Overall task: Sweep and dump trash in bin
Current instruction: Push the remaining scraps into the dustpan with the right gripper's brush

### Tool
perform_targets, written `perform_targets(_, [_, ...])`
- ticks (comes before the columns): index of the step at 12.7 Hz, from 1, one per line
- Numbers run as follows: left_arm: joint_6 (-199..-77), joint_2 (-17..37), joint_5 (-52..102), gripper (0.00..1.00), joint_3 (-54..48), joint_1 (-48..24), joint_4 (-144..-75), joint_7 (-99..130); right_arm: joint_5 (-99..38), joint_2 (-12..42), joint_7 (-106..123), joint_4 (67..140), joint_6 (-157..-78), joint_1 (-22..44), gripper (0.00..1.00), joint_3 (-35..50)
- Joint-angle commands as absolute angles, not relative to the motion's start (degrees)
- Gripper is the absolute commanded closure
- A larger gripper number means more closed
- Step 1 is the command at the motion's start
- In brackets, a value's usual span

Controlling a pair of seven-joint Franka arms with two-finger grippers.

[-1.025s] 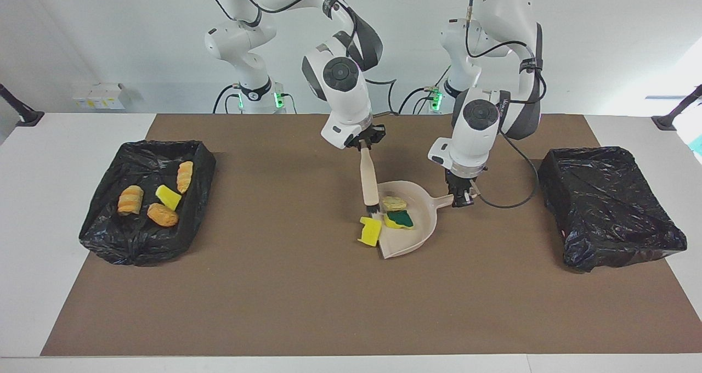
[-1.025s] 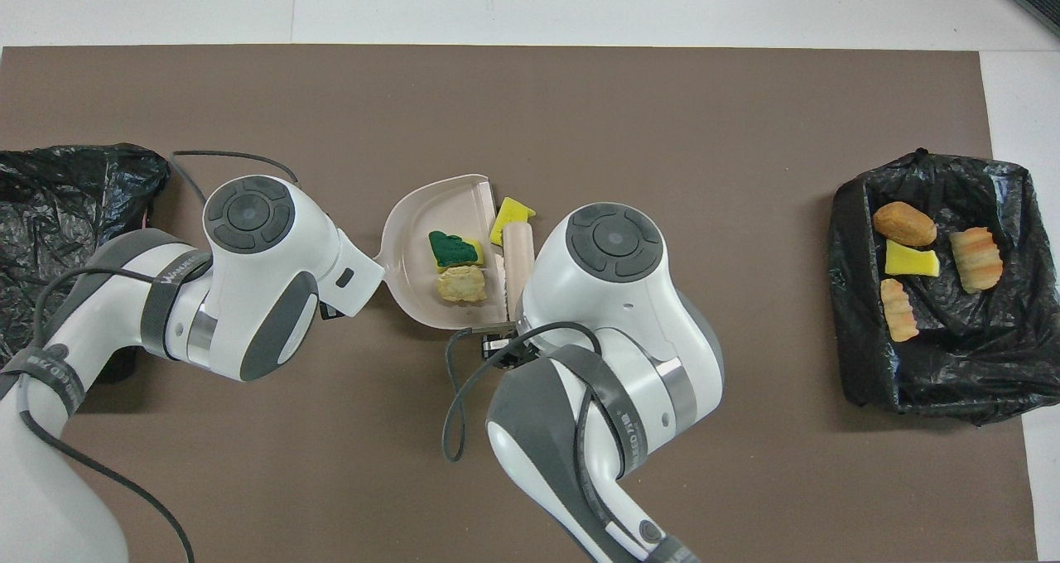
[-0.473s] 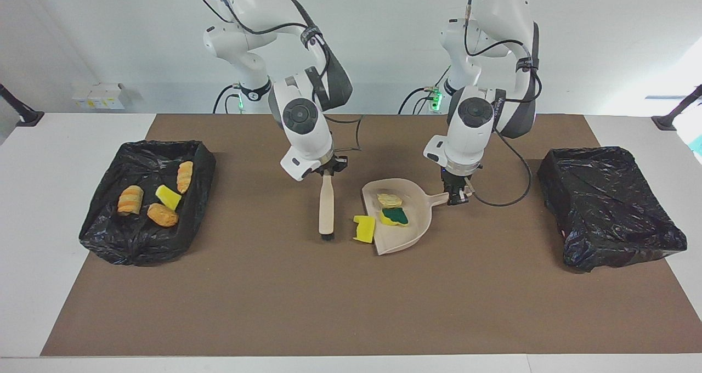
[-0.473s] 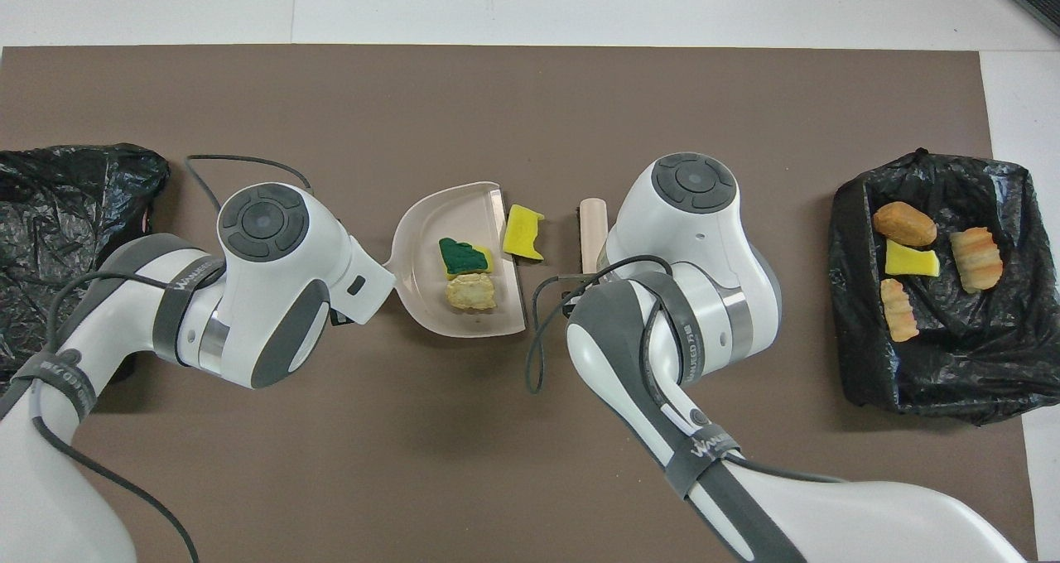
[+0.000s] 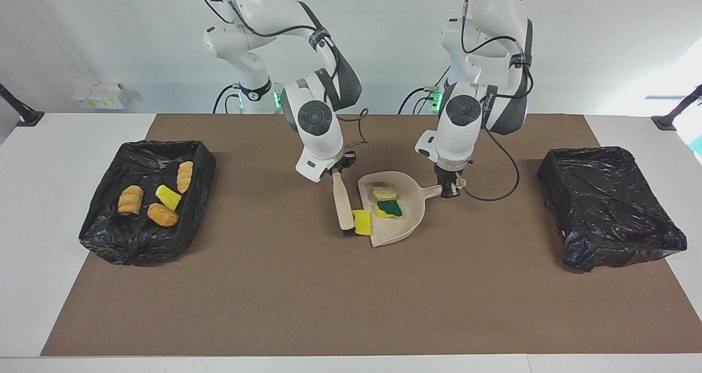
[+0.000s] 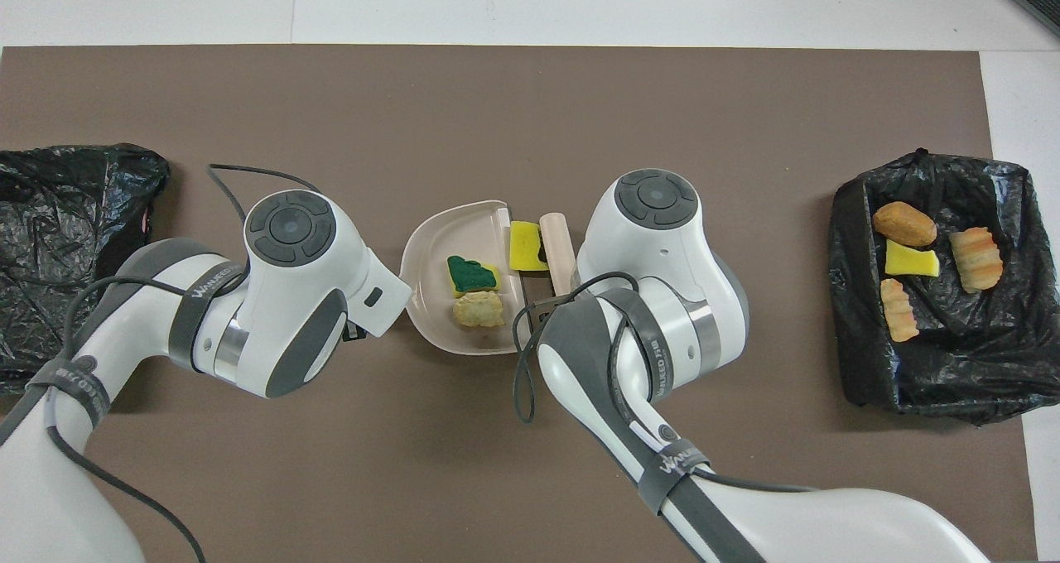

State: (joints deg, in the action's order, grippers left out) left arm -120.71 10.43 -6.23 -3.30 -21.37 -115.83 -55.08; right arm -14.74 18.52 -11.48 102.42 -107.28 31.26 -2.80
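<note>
Facing view: the beige dustpan (image 5: 396,216) is taken as the landmark, its handle clamped in the left gripper (image 5: 449,191) and its open lip turned toward the right arm's end of the table. Inside the pan a green-and-yellow sponge (image 5: 389,209) and a tan chunk (image 5: 381,192) are seen, touching each other. Just outside the lip a yellow sponge bit (image 5: 362,222) is pressed between the lip and the head of the brush (image 5: 343,205), whose handle is clamped in the right gripper (image 5: 337,168). Four more pieces (image 5: 155,196) are seen in the black-lined bin (image 5: 112,236) well away from the pan, at the right arm's end. The sponge bit could be jammed against the lip or flipped over the brush if the stroke is made too high. The two loaded pieces could be spilled if the pan is tilted early.
</note>
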Motion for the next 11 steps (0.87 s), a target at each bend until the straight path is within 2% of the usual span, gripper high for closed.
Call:
perform_targets(1, [-121.0, 9.1, -5.5, 1.0, -2.8, -22.2, -117.0, -54.8, -19.0, 18.6, -9.4, 102.4, -109.6, 33.0, 1.0, -2.5])
perform_targets(3, [-122.5, 9.0, -5.5, 1.0, -2.8, -22.1, -117.5, -55.9, -22.4, 18.5, -9.7, 102.2, -109.6, 35.2, 1.0, -2.2])
perform_targets(6, [-123.1, 9.3, -4.9, 1.0, -2.9, -18.6, -117.7, -61.3, -19.1, 18.5, -10.1, 101.8, -107.5, 34.2, 1.0, -3.1])
perform_targets(8, [-124.4, 9.6, -3.2, 1.0, -2.9, -18.1, -117.2, -62.7, -13.4, 17.7, -10.1, 99.9, -103.0, 31.3, 1.0, -3.0])
perform_targets(11, [-123.2, 9.8, -1.8, 1.0, -2.9, -17.1, -114.5, -63.3, -12.7, 16.9, -11.8, 98.2, -97.1, 29.2, 1.0, -3.3])
